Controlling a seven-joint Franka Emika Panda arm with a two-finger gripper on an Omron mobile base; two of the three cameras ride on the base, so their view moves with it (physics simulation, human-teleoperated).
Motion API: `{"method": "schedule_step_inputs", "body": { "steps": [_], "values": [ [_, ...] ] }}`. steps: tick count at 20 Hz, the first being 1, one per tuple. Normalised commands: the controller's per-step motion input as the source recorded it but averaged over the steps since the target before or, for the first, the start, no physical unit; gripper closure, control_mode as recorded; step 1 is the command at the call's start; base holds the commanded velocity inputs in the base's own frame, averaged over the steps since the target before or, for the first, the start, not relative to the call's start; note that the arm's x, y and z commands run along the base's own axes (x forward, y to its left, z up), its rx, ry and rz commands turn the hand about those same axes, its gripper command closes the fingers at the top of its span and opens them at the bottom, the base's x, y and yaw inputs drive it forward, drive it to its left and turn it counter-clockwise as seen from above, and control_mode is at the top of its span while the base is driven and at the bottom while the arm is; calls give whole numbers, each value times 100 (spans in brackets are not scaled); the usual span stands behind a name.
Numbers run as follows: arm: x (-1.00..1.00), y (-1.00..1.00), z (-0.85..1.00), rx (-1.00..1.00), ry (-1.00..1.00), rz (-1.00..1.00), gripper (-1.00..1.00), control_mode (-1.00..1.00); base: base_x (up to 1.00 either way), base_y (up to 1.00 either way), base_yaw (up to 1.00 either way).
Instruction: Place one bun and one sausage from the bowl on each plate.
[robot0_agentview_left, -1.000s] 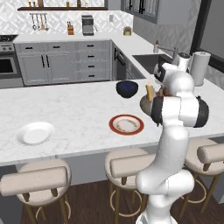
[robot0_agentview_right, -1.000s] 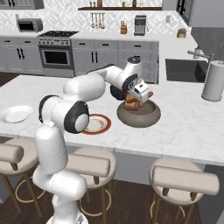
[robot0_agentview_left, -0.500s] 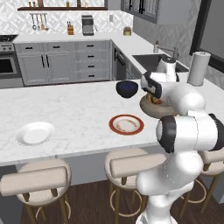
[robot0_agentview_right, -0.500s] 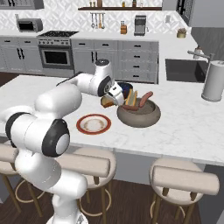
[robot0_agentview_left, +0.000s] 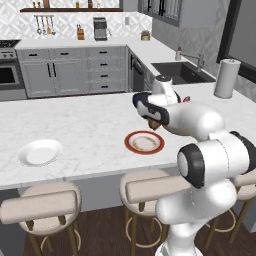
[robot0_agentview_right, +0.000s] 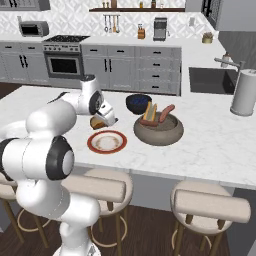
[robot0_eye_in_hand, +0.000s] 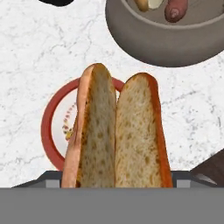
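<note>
My gripper (robot0_agentview_right: 103, 119) is shut on a split brown bun (robot0_eye_in_hand: 116, 135), held just above the counter at the far edge of the red-rimmed plate (robot0_agentview_right: 92, 142). The bun (robot0_agentview_left: 155, 123) hangs under the hand (robot0_agentview_left: 151, 118), and the fingertips show on either side of it in the hand view. The red-rimmed plate (robot0_eye_in_hand: 48, 127) lies bare beneath it. The grey-brown bowl (robot0_agentview_right: 158, 131) stands to the plate's right, holding sausages (robot0_agentview_right: 164, 115) and another bun (robot0_agentview_right: 150, 112). The plain white plate (robot0_agentview_left: 40, 151) lies bare far to the left on the counter.
A dark bowl (robot0_agentview_right: 138, 102) sits behind the grey-brown bowl. A paper towel roll (robot0_agentview_right: 244, 92) stands at the right near the sink (robot0_agentview_left: 182, 71). Stools (robot0_agentview_left: 150, 187) line the counter's near edge.
The arm has swung left from above the bowl, carrying the bun away from it toward the red-rimmed plate. The gripper's hold looks the same.
</note>
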Motion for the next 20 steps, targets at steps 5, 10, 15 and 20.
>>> {"method": "schedule_step_inputs", "body": {
  "steps": [5,10,15,20],
  "values": [
    [11,65,-72,0,14,0,100,-100,0,0,0],
    [22,24,-73,0,4,0,100,-100,0,0,0],
    [39,0,-60,0,0,0,100,-100,0,0,0],
    [38,0,-35,0,-5,0,100,-100,0,0,0]
  ]
}}
